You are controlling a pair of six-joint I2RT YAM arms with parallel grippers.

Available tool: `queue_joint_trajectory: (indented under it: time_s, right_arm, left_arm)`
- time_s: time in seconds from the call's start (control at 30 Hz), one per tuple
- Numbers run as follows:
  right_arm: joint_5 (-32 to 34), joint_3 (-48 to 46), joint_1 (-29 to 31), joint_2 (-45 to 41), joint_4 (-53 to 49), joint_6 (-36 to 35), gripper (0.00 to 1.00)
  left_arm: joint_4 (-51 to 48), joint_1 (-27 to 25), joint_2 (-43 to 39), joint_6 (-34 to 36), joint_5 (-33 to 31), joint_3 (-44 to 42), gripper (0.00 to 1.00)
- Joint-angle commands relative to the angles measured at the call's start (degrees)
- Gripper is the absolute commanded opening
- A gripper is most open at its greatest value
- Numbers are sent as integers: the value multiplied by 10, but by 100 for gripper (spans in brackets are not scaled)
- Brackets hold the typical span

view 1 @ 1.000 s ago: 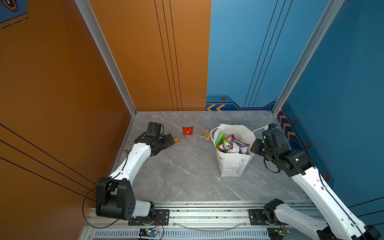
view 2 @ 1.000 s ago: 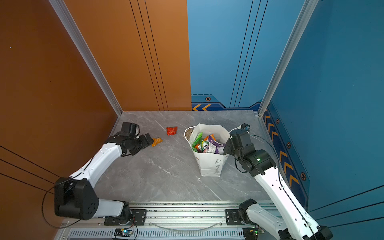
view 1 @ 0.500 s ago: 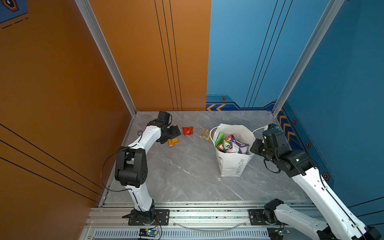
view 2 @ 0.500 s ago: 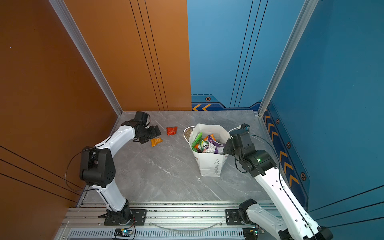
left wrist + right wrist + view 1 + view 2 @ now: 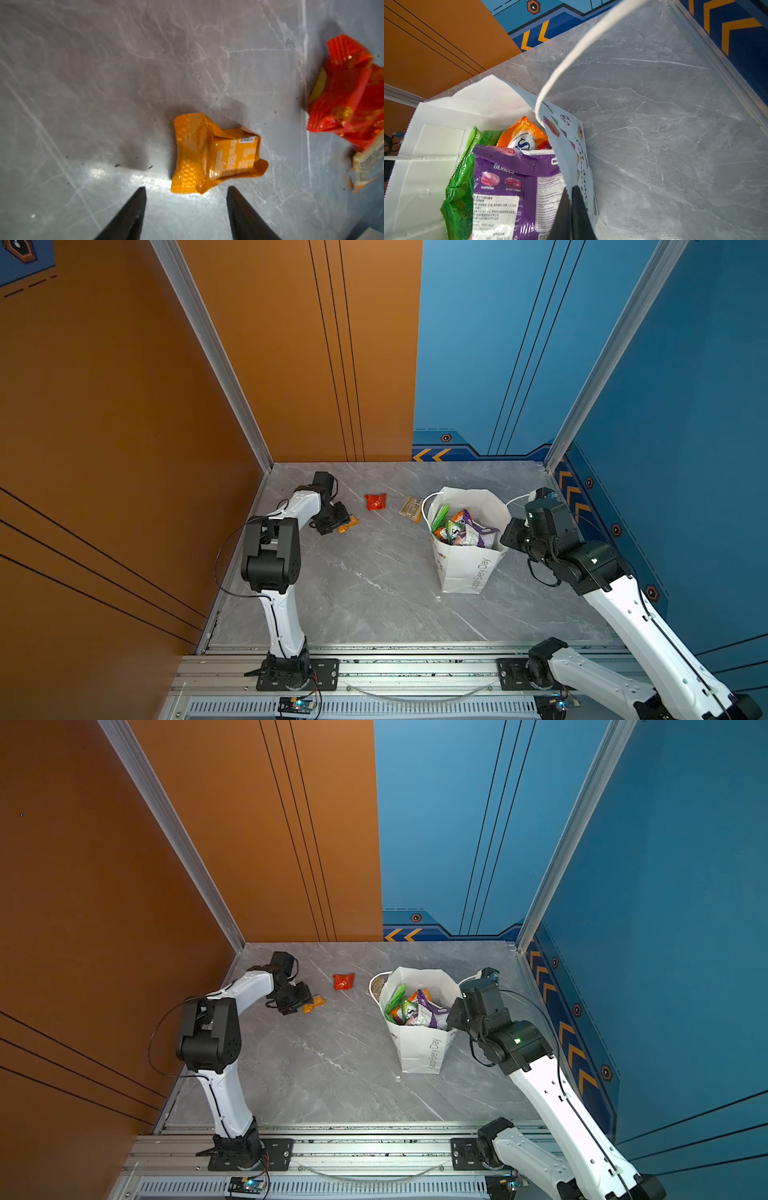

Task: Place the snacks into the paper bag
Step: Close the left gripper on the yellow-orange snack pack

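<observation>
Ok, so the tall white paper bag [image 5: 469,572] with the cord handles stands upright on the grey marble table [image 5: 374,605], a little right of centre. The right gripper [image 5: 570,192] has its jaws pinched closed on the bag's side wall just below the rim. My read is it's there to hold the mouth open and keep the bag from tipping while the other arm feeds it.

Already inside are a glossy purple berry candy packet [image 5: 512,172], a big green chip bag [image 5: 460,187] and an orange candy bag [image 5: 525,133]. They all poke up near the rim, so it's getting pretty full.

Three aren't in yet:
- **Orange:** a small crumpled glossy orange packet [image 5: 216,153] lies near the left edge, up toward the far left corner.
- **Red:** a crumpled red foil packet [image 5: 375,502] sits further along, near the far edge.
- **Beige:** a flat beige packet [image 5: 410,508] is just beside the bag.

The left gripper [image 5: 186,187] hangs low next to the orange packet with its jaws apart and nothing between them. In the wrist view the wrapper sits just ahead of the tips. The gap roughly lines up with the packet's crinkled end, which looks like a set-up for a pinch. I'd guess it needs to nudge forward before it shuts, or it'll grab air or just skid that slippery foil along the table.
</observation>
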Motion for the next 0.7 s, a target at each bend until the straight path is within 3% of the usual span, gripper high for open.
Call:
queue_joint_trajectory:
  time_s: [0.0,0.33,0.53,0.67]
  right_arm:
    - [-18,-6,-1,-8,2,-2,0]
    - [-26,0,0,-2,3,-2,0]
    - [-26,7,2,3,2,-2,0]
    - [-24,12,2,8,1,-4,0]
  left_arm:
    - [16,4,16,12,38,13,50]
    - [58,7,16,5,51,-12,17]
    - [101,5,-28,-8,56,-57,5]
    - [153,0,-88,-26,60,-131,1]
